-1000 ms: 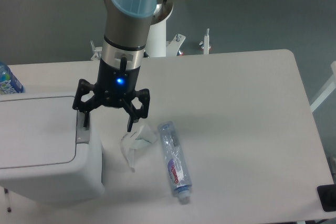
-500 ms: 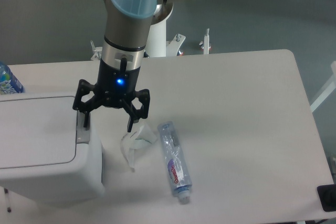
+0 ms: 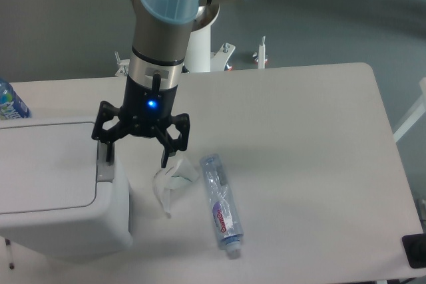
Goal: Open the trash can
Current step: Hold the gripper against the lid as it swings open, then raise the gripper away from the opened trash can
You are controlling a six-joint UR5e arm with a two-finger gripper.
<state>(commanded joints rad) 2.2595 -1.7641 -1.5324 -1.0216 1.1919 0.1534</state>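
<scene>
From the fixed camera, we are seeing the trash can (image 3: 56,191) sitting at the front left corner of the desk (image 3: 306,138), its flat lid down. Our gripper (image 3: 136,152) is hanging with jaws released and spread wide, one fingertip (image 3: 108,153) poised at the grey push tab (image 3: 104,162) on the lid's right edge. The other finger is reaching over a crumpled white wrapper (image 3: 170,183). A plastic bottle (image 3: 221,205) is lying just beside the wrapper, toward the front edge. Another bottle (image 3: 9,102) is peeking in at the left edge.
</scene>
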